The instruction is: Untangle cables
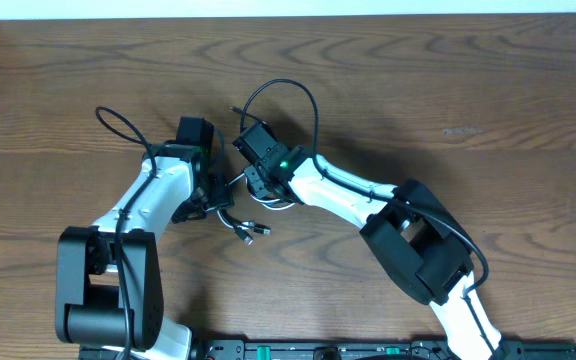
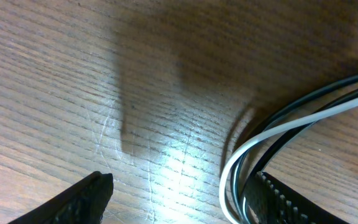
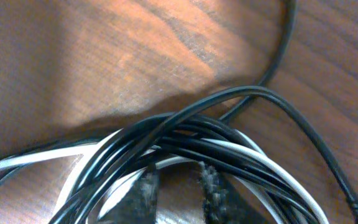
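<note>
While closing on the tangle, caught at the grasp step; nothing separated yet. Cables (image 1: 243,212) bunched mid-desk (image 1: 468,90) between the two wrists, plug ends (image 1: 250,236) trailing toward 5 o'clock.

Right pincer (image 3: 179,186) drawn nearly together with a narrow gap left. Black coils and white cord (image 3: 30,160) crossing right at the tips. Pinched or merely touching: cannot tell.

Left pincer (image 2: 182,196) released, jaws wide. White and black strands curving just beside the finger at 4 o'clock of that view, between the jaws.

Next, by judgement: confirm a right hold on a single strand, bring left onto a neighbouring loop, then draw apart slowly toward 9 and 3 o'clock. Risk of tightening the knot if the whole bundle gets taken.
</note>
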You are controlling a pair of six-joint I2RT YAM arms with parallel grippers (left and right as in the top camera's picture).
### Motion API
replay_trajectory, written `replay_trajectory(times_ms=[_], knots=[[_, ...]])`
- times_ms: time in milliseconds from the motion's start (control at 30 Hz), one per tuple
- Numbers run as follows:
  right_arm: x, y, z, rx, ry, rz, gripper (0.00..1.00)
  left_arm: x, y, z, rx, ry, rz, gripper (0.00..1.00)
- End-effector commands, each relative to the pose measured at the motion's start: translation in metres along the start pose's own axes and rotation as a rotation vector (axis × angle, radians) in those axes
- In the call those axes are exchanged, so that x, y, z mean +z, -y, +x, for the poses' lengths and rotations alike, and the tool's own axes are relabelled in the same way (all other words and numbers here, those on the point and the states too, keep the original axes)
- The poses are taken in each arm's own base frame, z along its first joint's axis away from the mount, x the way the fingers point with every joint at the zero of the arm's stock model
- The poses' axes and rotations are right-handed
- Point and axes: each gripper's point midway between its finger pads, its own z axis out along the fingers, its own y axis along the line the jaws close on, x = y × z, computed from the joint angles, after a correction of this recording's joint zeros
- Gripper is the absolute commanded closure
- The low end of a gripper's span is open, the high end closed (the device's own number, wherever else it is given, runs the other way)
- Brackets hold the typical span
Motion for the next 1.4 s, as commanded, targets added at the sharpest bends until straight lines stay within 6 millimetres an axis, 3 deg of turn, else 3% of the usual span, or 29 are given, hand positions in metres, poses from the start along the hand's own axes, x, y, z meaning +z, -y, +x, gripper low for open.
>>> replay_trajectory(times_ms=[0,133,200,267,533,733,867,1000,1167,1367], knots=[[0.064,0.041,0.107,0.058,-0.276,0.14,0.83,-0.008,0.0,-0.009,0.0,0.03,0.003,0.26],[0.064,0.044,0.11,0.058,-0.287,0.153,0.66,-0.008,0.0,-0.009,0.0,0.03,0.003,0.25],[0.063,0.049,0.111,0.087,-0.287,0.185,0.41,-0.008,0.0,-0.009,0.0,0.03,0.003,0.25],[0.062,0.05,0.112,0.095,-0.288,0.192,0.01,-0.008,0.0,-0.009,0.0,0.03,0.003,0.25],[0.063,0.034,0.117,0.076,-0.327,0.096,0.01,-0.008,0.0,-0.009,0.0,0.03,0.003,0.25],[0.063,0.034,0.118,0.085,-0.334,0.081,0.01,-0.008,0.0,-0.009,0.0,0.03,0.003,0.25],[0.056,0.032,0.104,0.073,-0.314,0.071,0.01,-0.008,0.0,-0.008,0.001,0.03,0.003,0.25],[0.026,0.025,0.073,0.029,-0.258,0.042,0.01,-0.008,0.0,-0.008,0.001,0.029,0.004,0.25],[-0.027,0.016,0.031,0.012,-0.144,-0.003,0.01,-0.008,0.001,-0.007,0.0,0.025,0.005,0.25],[-0.075,0.019,0.006,0.036,-0.086,-0.069,0.01,-0.009,0.013,-0.004,0.01,0.002,0.079,0.25]])
